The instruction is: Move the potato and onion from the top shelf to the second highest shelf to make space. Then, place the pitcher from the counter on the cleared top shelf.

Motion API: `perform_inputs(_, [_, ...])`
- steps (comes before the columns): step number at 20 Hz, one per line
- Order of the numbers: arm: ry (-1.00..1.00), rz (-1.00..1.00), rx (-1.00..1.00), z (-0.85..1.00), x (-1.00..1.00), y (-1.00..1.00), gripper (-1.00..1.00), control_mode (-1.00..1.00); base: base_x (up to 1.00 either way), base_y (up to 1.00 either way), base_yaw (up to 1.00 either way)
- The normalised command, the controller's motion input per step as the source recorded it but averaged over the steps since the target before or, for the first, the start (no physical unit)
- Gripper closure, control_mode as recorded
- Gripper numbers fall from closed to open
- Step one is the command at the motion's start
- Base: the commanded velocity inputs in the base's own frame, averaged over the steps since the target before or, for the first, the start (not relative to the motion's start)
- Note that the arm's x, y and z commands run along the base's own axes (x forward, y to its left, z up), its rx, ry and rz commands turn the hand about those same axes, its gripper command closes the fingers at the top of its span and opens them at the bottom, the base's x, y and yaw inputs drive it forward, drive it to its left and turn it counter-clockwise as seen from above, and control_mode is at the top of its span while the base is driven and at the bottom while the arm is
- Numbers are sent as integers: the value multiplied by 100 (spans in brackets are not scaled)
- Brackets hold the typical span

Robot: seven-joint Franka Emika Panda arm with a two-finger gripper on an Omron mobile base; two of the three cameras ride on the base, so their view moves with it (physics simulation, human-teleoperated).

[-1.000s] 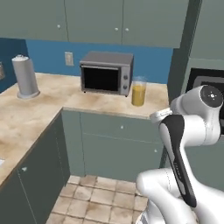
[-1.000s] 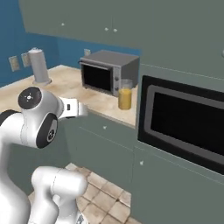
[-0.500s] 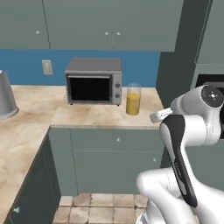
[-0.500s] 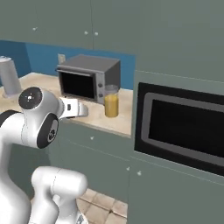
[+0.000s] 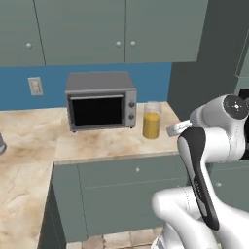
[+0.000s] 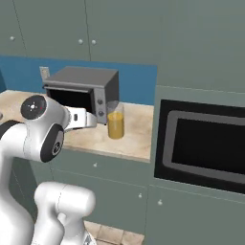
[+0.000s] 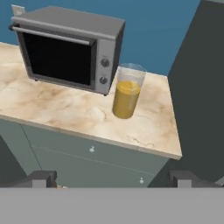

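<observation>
- Pitcher (image 7: pixel 127 91) upright on the counter (image 7: pixel 78 114), just right of the toaster oven (image 7: pixel 70 47), close to its knob panel but apart from it.
- About three-quarters full of orange-yellow liquid; clear wall above the liquid line; long axis vertical.
- In the left base view, pitcher (image 5: pixel 152 120) near the counter's right end, beside a dark tall panel (image 5: pixel 204 63).
- In the right base view, pitcher (image 6: pixel 115 121) between toaster oven (image 6: pixel 83 91) and the built-in oven (image 6: pixel 206 143) set in the tall unit.
- Potato, onion and fridge shelves: no sighting from here; first half of the task judged already done.
- Claw (image 7: pixel 113 178): fingertips far apart at the bottom corners of the hand view, spread wide, nothing between them.
- Key relation: pitcher straight ahead of the claw and slightly right of centre, well apart, beyond the counter's front edge; claw off the counter, facing the cabinet fronts (image 7: pixel 87 162).
- Judgement: a grasp here would call for a forward reach with the fingers straddling the vertical wall from the side; toaster oven close on the left leaves little room for that finger.
- Risk: knocking the pitcher over and spilling.
</observation>
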Motion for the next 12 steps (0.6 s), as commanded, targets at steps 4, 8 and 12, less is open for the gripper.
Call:
perform_inputs(4, [0,0,0,0,0,0,-100,100,23,51,-26])
perform_inputs(8, [0,0,0,0,0,0,-100,100,5,36,-21])
perform_inputs(12, [0,-3,0,-3,5,0,-100,-100,9,6,-13])
